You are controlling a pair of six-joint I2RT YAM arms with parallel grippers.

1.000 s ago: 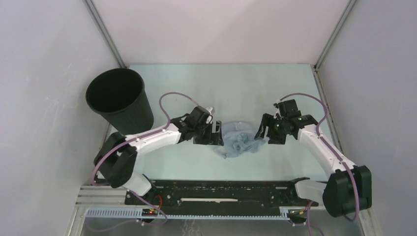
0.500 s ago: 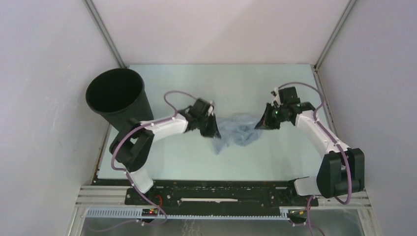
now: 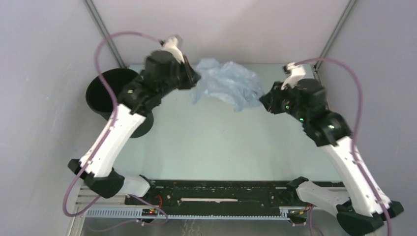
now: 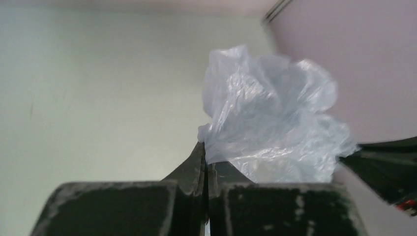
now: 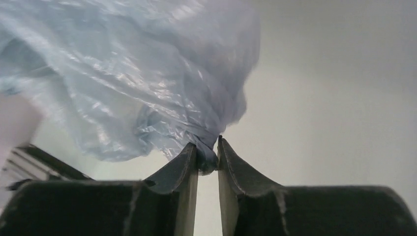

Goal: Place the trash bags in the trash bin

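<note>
The trash bag (image 3: 227,83), a wrinkly pale grey-blue film, hangs in the air stretched between both grippers, high over the back of the table. My left gripper (image 3: 193,80) is shut on its left edge; in the left wrist view the bag (image 4: 268,123) billows up from the pinched fingertips (image 4: 205,152). My right gripper (image 3: 265,101) is shut on a twisted bunch at the bag's right end (image 5: 142,83), with the film wedged between its fingers (image 5: 208,152). The black trash bin (image 3: 105,93) stands at the back left, partly hidden behind my left arm.
Enclosure walls with metal corner posts (image 3: 101,29) close in the back and sides. The pale table top (image 3: 221,142) stretches below the lifted bag. A black rail (image 3: 216,191) runs along the near edge between the arm bases.
Both grippers closed on the bag where it lay on the table, then lifted it high and toward the back. The left arm has swung up near the bin.
</note>
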